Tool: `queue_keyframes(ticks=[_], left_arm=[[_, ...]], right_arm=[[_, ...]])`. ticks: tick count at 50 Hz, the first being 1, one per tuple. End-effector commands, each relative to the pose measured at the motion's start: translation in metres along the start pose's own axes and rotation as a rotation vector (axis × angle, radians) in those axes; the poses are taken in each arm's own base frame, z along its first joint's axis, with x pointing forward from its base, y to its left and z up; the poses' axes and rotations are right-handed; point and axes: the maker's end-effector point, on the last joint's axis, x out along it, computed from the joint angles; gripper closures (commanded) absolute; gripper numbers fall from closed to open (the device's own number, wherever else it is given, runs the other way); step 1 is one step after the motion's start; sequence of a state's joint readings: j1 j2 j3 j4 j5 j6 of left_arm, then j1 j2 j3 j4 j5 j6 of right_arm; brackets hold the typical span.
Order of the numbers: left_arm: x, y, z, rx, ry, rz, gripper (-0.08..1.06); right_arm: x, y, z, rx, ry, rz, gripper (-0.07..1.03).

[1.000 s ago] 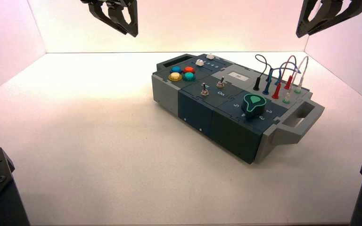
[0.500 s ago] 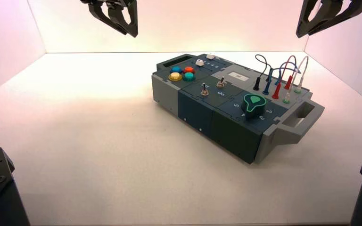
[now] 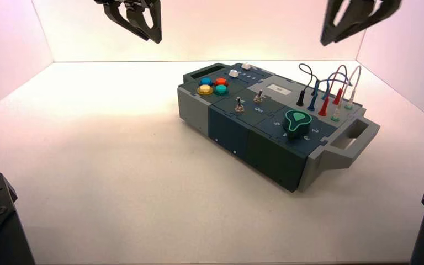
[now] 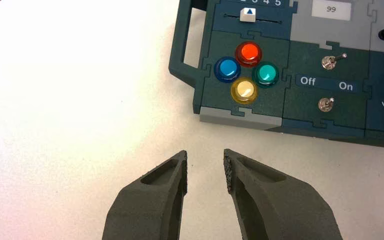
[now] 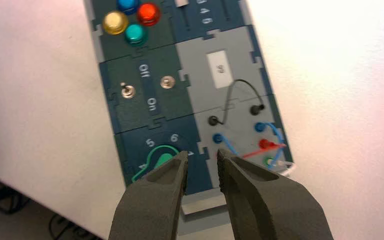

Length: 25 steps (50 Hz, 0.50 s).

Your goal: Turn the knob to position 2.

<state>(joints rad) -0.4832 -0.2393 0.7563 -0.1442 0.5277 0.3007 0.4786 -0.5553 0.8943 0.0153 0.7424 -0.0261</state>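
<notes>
Hovering: right gripper [image 5: 202, 154], two fingers parted, above box [image 3: 270, 124] | left gripper [image 4: 205, 152], idle left of box, two fingers parted | one green knob [image 3: 297, 123], box's near right part | two toggle switches [image 3: 249, 100] | four round buttons [image 3: 213, 86]

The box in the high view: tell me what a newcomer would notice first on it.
Probably the cluster of four round buttons, blue, red, yellow and teal, at the box's far left end. Next, the dark green knob with its bright green outline, near the right end, and behind it the looping wires in black, blue, red and white.
</notes>
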Motion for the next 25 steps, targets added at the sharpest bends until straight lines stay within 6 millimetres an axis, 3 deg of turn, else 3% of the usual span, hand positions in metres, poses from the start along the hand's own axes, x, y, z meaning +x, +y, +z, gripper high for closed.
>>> queue_keyframes(ticks=[1,11,19,25], left_arm=[[-0.013,0.001,0.019,0.017,-0.062,0.009,0.56],[-0.029,0.010,0.026,0.004,-0.114,0.038,0.56],[-0.047,0.022,0.029,-0.020,-0.183,0.074,0.56],[-0.059,0.024,0.028,-0.027,-0.223,0.091,0.56]], right_arm=[[-0.002,0.015,0.017,-0.042,-0.006,0.030,0.63],[0.017,0.044,0.019,-0.115,0.075,0.075,0.63],[0.033,0.046,0.014,-0.122,0.135,0.074,0.63],[0.046,0.049,-0.002,-0.132,0.201,0.077,0.63]])
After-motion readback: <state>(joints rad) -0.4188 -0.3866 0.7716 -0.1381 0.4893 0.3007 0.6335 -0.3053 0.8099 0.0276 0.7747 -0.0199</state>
